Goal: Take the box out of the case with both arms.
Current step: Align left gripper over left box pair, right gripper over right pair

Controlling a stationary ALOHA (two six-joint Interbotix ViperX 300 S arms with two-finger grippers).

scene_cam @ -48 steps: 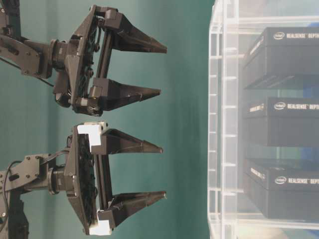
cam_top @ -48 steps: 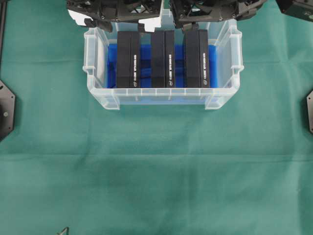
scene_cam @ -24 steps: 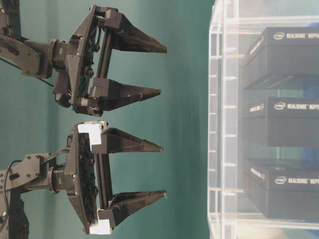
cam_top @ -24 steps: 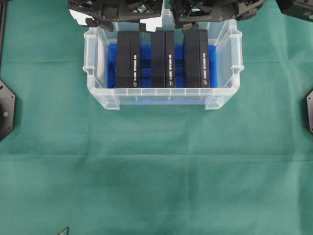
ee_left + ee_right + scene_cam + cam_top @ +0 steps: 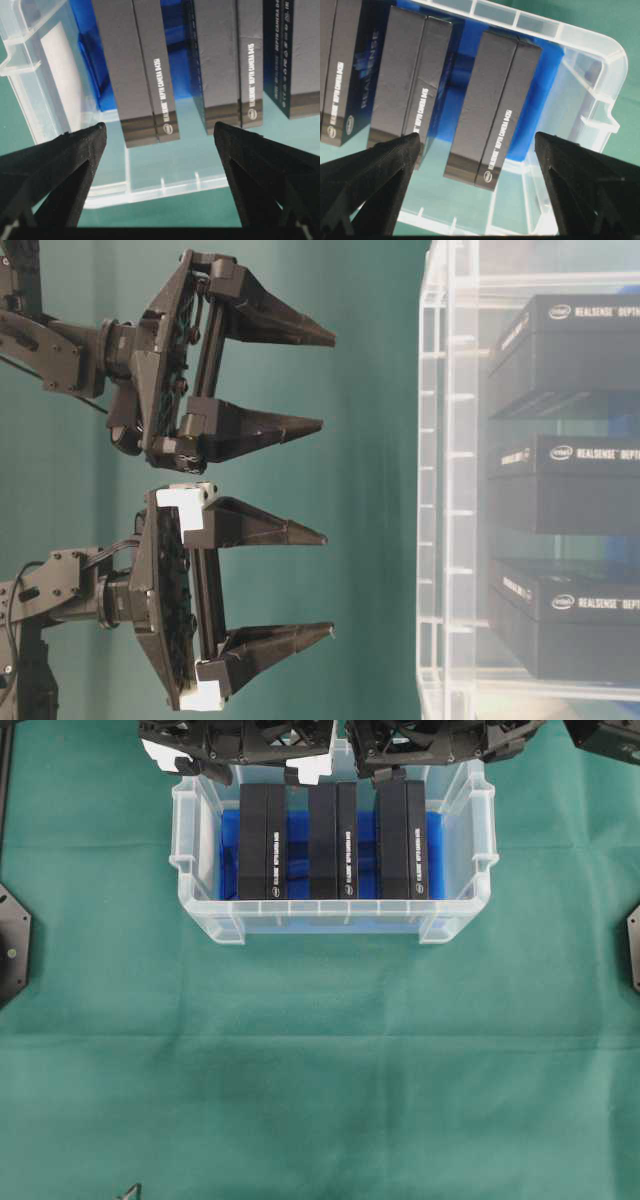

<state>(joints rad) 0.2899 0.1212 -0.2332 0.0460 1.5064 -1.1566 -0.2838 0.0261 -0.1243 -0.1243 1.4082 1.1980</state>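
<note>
Overhead view: three black boxes (image 5: 262, 840) stand on edge, side by side, in the clear case (image 5: 200, 905). Left gripper (image 5: 159, 137) and right gripper (image 5: 476, 145) hover above, spread wide, empty. Boxes look stiff, smooth, probably light; pinch across the narrow faces.

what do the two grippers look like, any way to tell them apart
Both are black, with open lattice frames and long fingers tapering to points. The left gripper has white blocks at its finger mounts; the right gripper is black throughout in the table-level view. A thin black cable runs along each arm.
</note>
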